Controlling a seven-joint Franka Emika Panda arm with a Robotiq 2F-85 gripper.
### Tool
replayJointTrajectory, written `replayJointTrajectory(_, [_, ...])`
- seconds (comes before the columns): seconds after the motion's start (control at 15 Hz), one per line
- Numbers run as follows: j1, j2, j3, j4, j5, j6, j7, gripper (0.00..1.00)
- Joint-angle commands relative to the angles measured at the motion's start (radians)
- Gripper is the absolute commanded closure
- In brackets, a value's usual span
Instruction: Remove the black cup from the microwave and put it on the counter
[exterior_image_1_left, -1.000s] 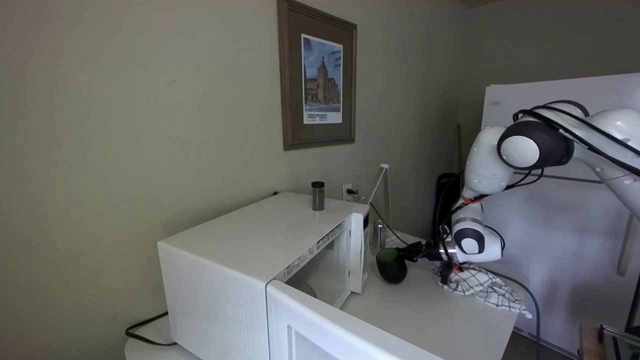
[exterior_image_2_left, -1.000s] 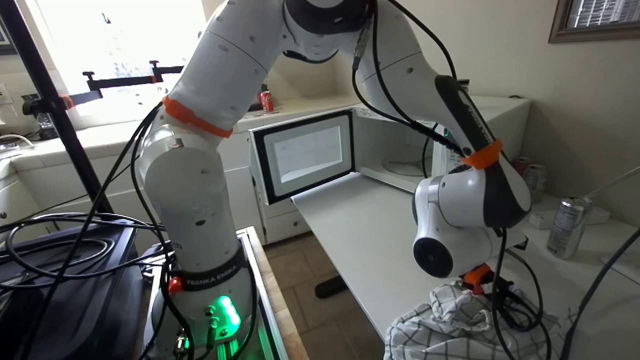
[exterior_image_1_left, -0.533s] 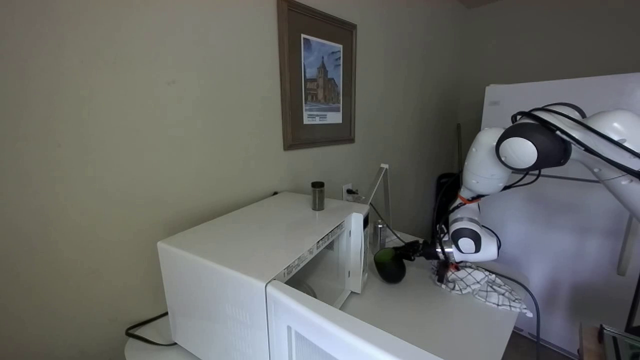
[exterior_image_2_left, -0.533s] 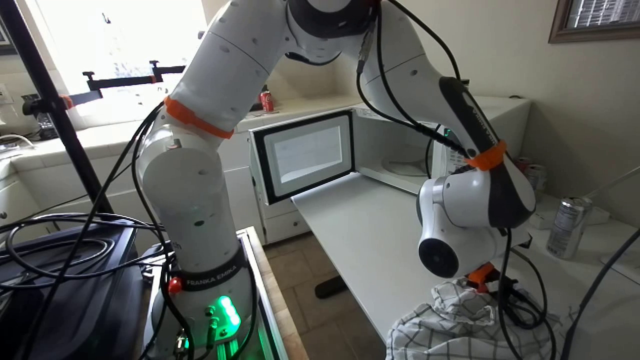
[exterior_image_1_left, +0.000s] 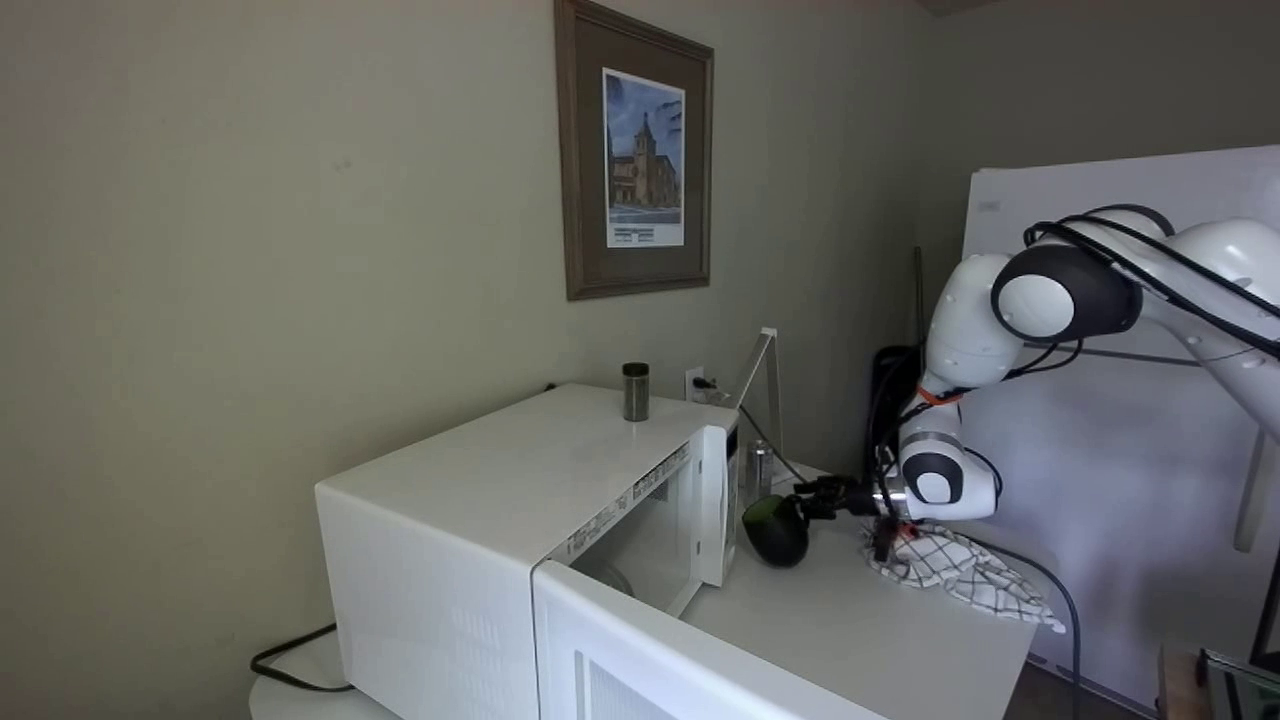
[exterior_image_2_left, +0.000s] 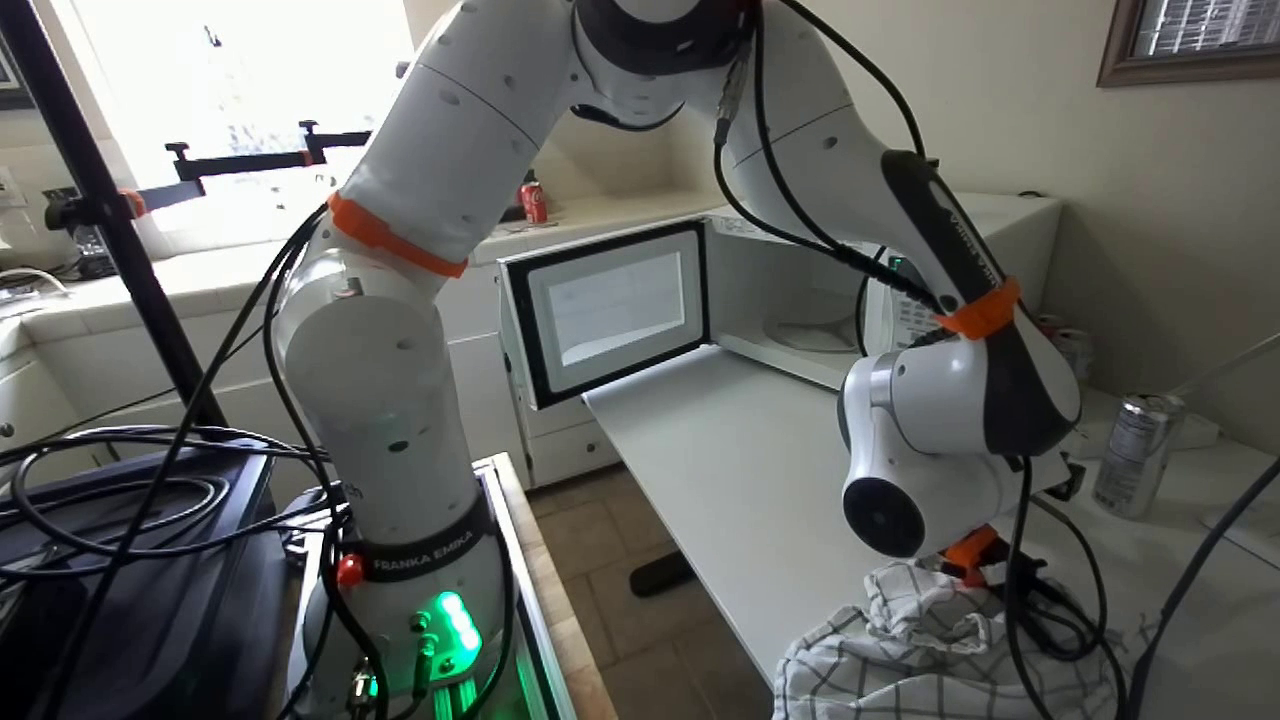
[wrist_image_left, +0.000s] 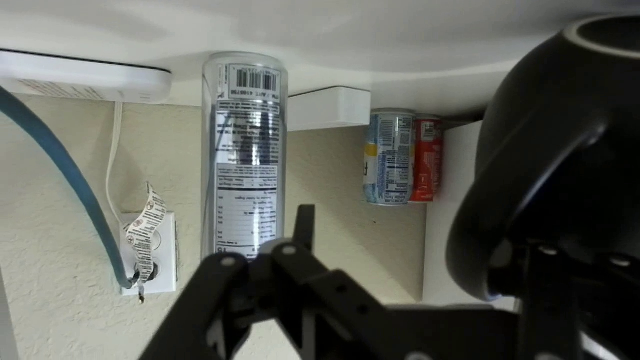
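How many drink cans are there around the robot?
4 visible: a tall silver can on the counter; a blue-and-white can and a red can beside the microwave; a second red can on the far worktop. The arm may hide more.

The squat, rounded black mug (exterior_image_1_left: 778, 540) was tinged green inside, the rectangular white door (exterior_image_2_left: 620, 305) of the boxy white microwave (exterior_image_1_left: 500, 470) was bordered inside in black, the crumpled white fabric cloth (exterior_image_2_left: 885, 655) was crossed by dark grid lines, and the jointed white robot arm (exterior_image_1_left: 972, 320) was banded with orange and dark grey.
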Motion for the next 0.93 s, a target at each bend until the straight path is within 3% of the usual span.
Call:
replayJointTrajectory(0.0, [0.005,0.008,-0.018,-0.007,-0.001,-0.031,-0.034,0.23])
replayJointTrajectory(0.47, [0.183,0.071,-0.213,-0.008,0.014,-0.113,-0.024,0.26])
replayJointTrajectory(0.73, [0.241,0.109,-0.292,-0.007,0.013,-0.18,-0.025,0.2])
replayJointTrajectory(0.87, [0.248,0.125,-0.305,-0.004,0.013,-0.199,-0.025,0.23])
